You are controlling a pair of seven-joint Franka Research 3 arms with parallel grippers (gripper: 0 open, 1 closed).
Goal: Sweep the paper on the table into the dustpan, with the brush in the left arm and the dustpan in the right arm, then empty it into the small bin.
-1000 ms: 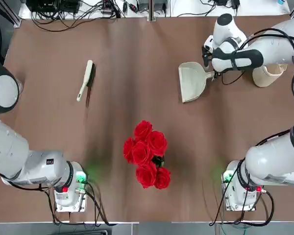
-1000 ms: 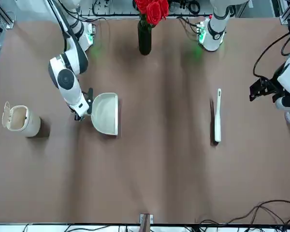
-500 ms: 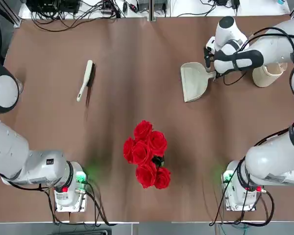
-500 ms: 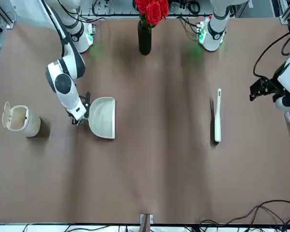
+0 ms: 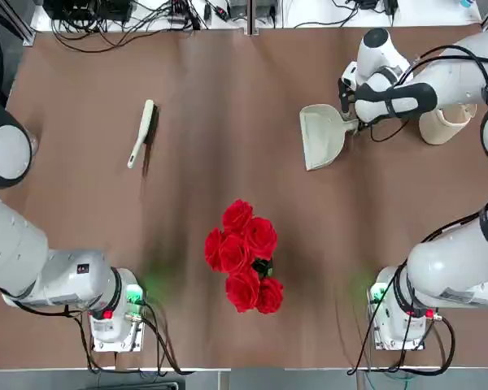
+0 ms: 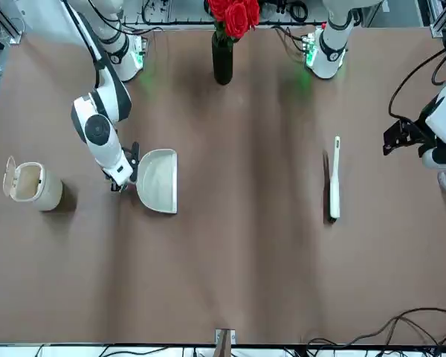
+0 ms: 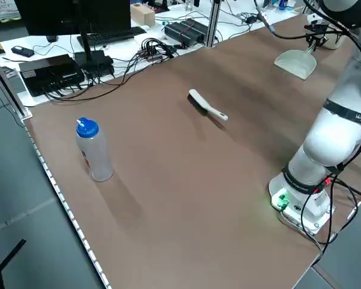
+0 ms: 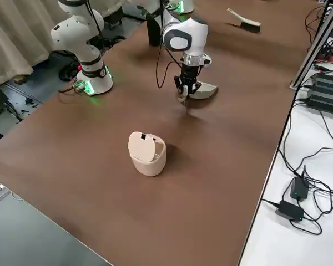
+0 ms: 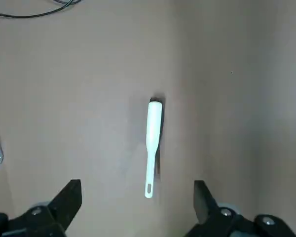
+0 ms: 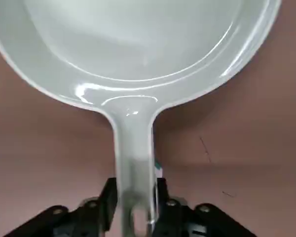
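Our right arm (image 5: 390, 93) has its jaws set narrow on the stubby handle of the dustpan (image 10: 138, 49), one finger pressed to each side of it. Straight out from those jaws the pan widens into its pale scoop, which lies flat on the brown tabletop (image 5: 228, 81) with its open edge pointing away from the wrist. On the opposite side of the jaws from the scoop, apart from them, stands the small bin (image 8: 147, 152), upright, its flap lid raised.

Our left arm (image 5: 8, 150) hangs above the tabletop with its jaws spread wide and nothing between them. Ahead of those jaws, in line with the gap between the fingers, lies the brush (image 9: 153, 148), flat on the tabletop and clear of both fingers; its handle end with the hanging hole points toward the jaws, its head away from them.

Farther out, between the two arms' bases, stands a bunch of red roses (image 5: 244, 256). A clear bottle with a blue cap (image 7: 93, 150) stands off to the outer side of the left jaws.
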